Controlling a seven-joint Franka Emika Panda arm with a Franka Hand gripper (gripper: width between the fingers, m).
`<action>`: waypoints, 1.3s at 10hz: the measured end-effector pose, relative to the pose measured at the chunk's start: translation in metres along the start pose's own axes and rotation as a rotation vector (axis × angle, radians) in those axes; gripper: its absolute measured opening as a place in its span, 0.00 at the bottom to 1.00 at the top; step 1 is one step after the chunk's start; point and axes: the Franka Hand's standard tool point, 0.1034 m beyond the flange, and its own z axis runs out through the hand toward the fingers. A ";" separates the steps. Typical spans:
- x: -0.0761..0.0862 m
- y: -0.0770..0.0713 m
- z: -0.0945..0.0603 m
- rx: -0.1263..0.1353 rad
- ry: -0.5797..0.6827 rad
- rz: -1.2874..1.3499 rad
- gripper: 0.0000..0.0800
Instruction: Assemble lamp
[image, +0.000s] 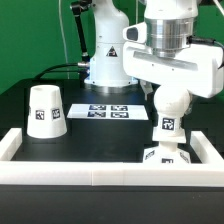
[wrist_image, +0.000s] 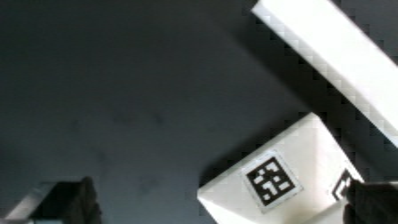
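Note:
The tapered shade (image: 45, 110) stands on the table at the exterior view's left. The flat base (image: 163, 153) lies near the front wall at the exterior view's right. The ball-shaped bulb (image: 170, 108) stands upright on or just over the base, its tagged neck downward. My gripper (image: 166, 94) hangs right over the bulb; its fingers are hard to make out there. In the wrist view my gripper (wrist_image: 217, 206) is open, its dark fingertips (wrist_image: 64, 200) wide apart. A white tagged corner, apparently the base (wrist_image: 285, 175), lies between them, close to one finger.
The marker board (image: 110, 111) lies mid-table behind the parts. A low white wall (image: 100, 168) runs along the front and sides of the black table and shows in the wrist view (wrist_image: 338, 50). The arm's pedestal (image: 105, 65) stands at the back.

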 end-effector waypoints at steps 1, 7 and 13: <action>0.004 0.006 -0.001 -0.017 0.014 -0.092 0.87; 0.032 0.061 0.001 -0.031 0.051 -0.231 0.87; 0.056 0.133 -0.005 -0.035 0.063 -0.408 0.87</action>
